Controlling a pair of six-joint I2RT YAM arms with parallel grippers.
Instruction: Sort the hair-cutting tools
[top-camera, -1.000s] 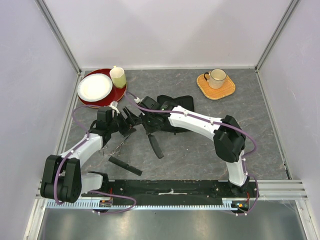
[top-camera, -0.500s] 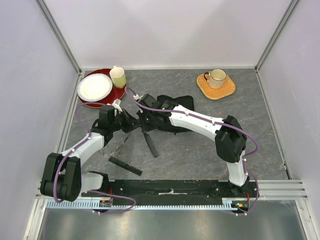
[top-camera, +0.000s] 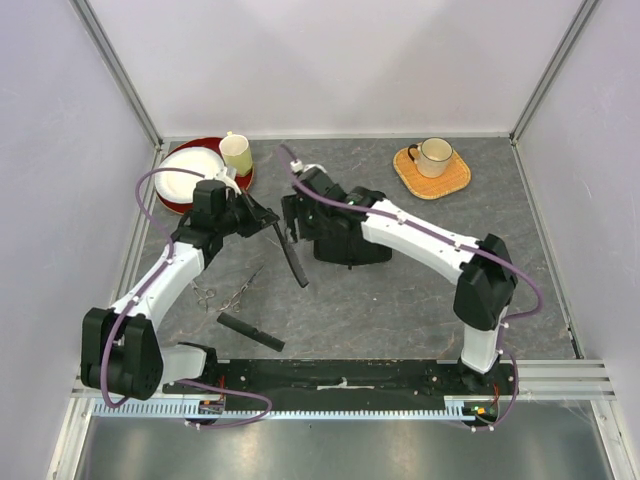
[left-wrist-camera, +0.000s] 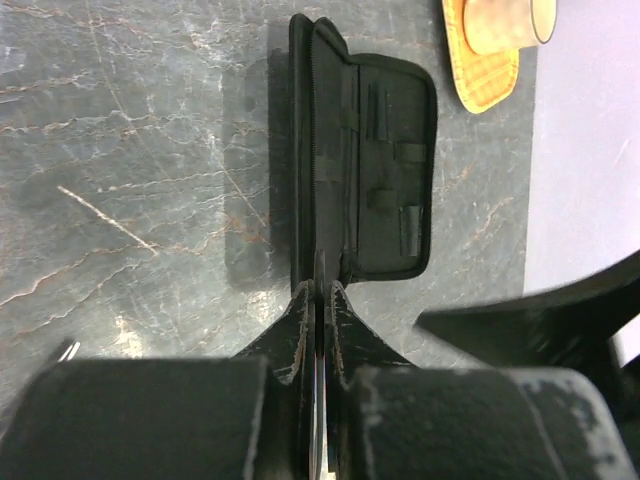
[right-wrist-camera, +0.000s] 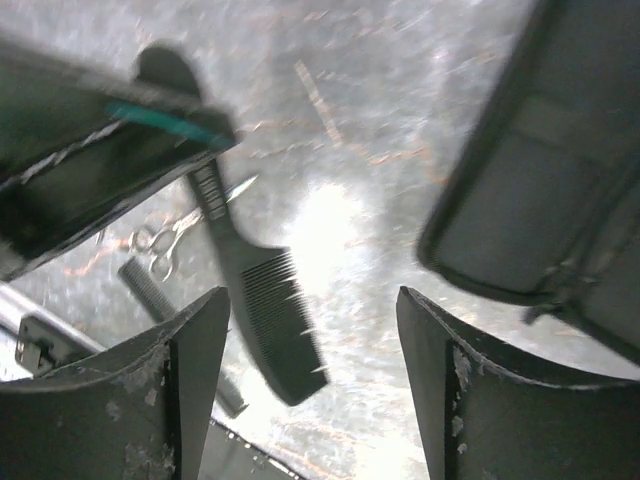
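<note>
My left gripper (top-camera: 268, 220) (left-wrist-camera: 320, 290) is shut on the handle end of a black handled comb (top-camera: 292, 260) (right-wrist-camera: 262, 305), which hangs tilted above the table. Just right of it, my right gripper (top-camera: 292, 214) (right-wrist-camera: 315, 335) is open and holds nothing, with the comb's teeth showing below and between its fingers. Silver scissors (top-camera: 232, 294) (right-wrist-camera: 165, 240) lie on the table under the left arm. A second black comb (top-camera: 250, 331) (right-wrist-camera: 148, 288) lies nearer the front edge.
An open black zip case (top-camera: 348, 243) (left-wrist-camera: 385, 170) (right-wrist-camera: 545, 190) lies under the right arm. A red plate with a white plate and a yellow-green cup (top-camera: 236, 155) stands back left. A mug on a woven mat (top-camera: 432, 168) (left-wrist-camera: 490, 50) stands back right.
The left gripper shut on the handled comb and lifted it toward the back. The right gripper opened, let the comb go and drew back.
</note>
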